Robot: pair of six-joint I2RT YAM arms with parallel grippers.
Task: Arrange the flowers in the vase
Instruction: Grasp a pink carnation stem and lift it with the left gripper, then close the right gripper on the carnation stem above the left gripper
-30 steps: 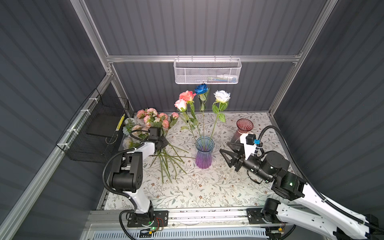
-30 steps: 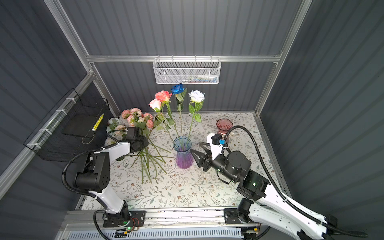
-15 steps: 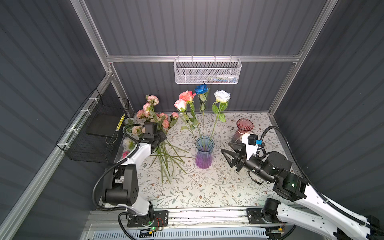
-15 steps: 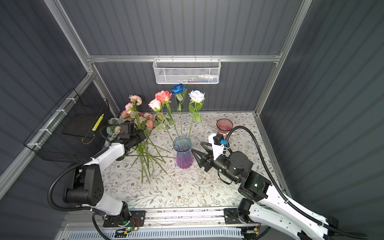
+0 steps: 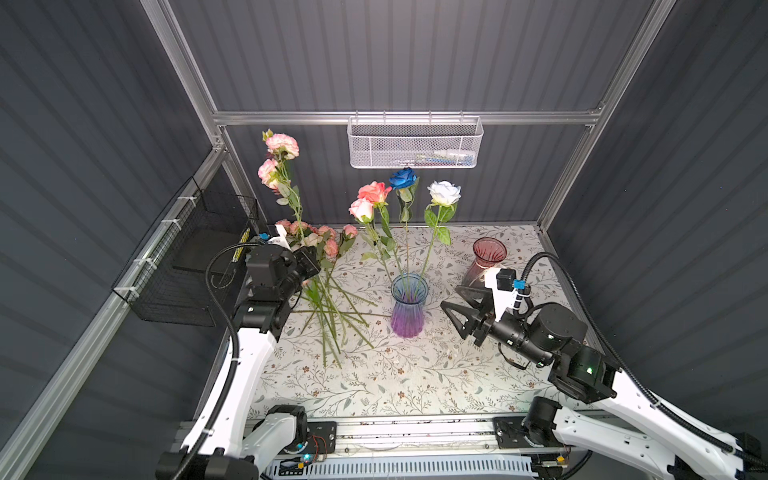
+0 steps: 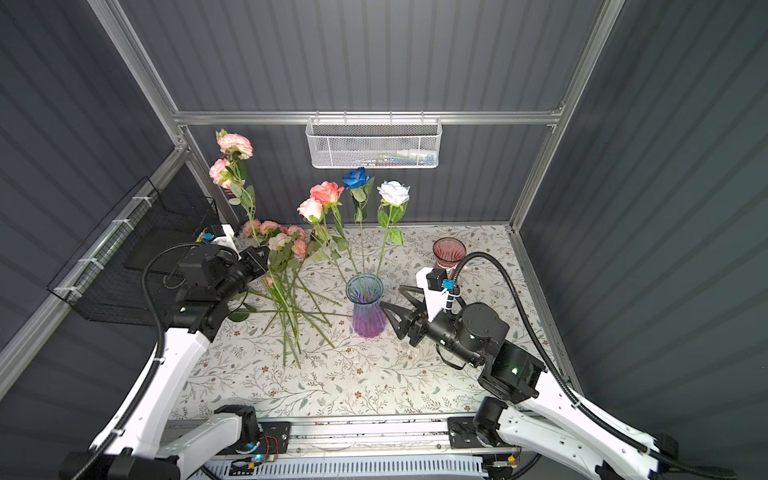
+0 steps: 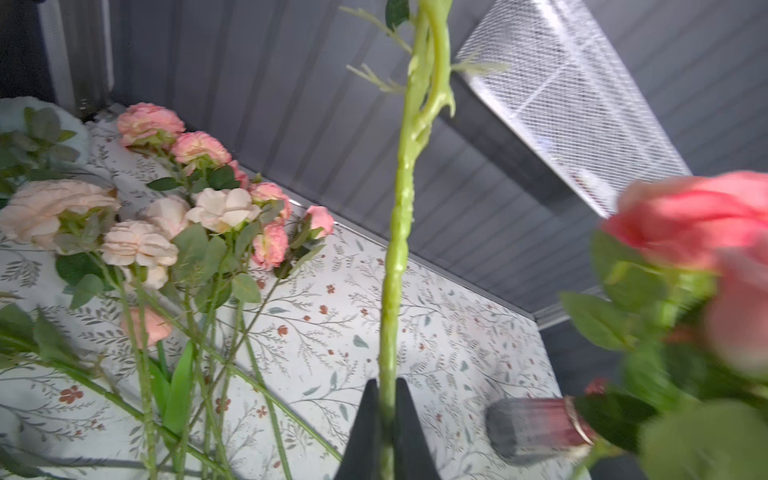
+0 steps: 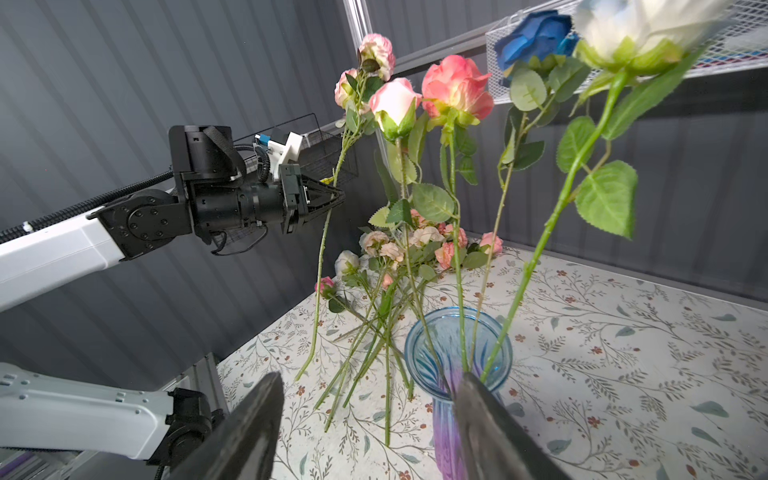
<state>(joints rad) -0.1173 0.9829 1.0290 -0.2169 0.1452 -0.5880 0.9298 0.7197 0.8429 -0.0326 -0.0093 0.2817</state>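
- Left gripper (image 5: 313,266): raised over the back-left corner of the worktop (image 5: 415,374), jaws clamped together on the green stem of a pink spray (image 5: 296,208); the left wrist view shows the two dark fingers (image 7: 361,432) pressed against either side of that stem (image 7: 399,208).
- Pink spray: held nearly upright, two pink blooms at its top, well above the other flowers; its lower end hangs among the loose stems, and contact with the worktop cannot be determined.
- Right gripper (image 5: 451,297): jaws apart and empty, held level and high on the vase's right-edge side, above the height of its rim.
- Vase: blue-to-purple glass, upright near the centre of the worktop, holding four stems: coral rose (image 5: 374,192), pink rose (image 5: 360,209), blue rose (image 5: 402,178), white rose (image 5: 444,192).
- Loose flowers (image 5: 328,291): pink and cream sprays lying flat, blooms toward the back-left corner, stems fanned toward the front edge.
- Red glass vase (image 5: 484,257): upright toward the back-right corner, partly hidden behind the right arm's camera.
- White mesh basket (image 5: 415,143): hung on the back wall rail.
- Black wire basket (image 5: 187,257): hung on the left wall.
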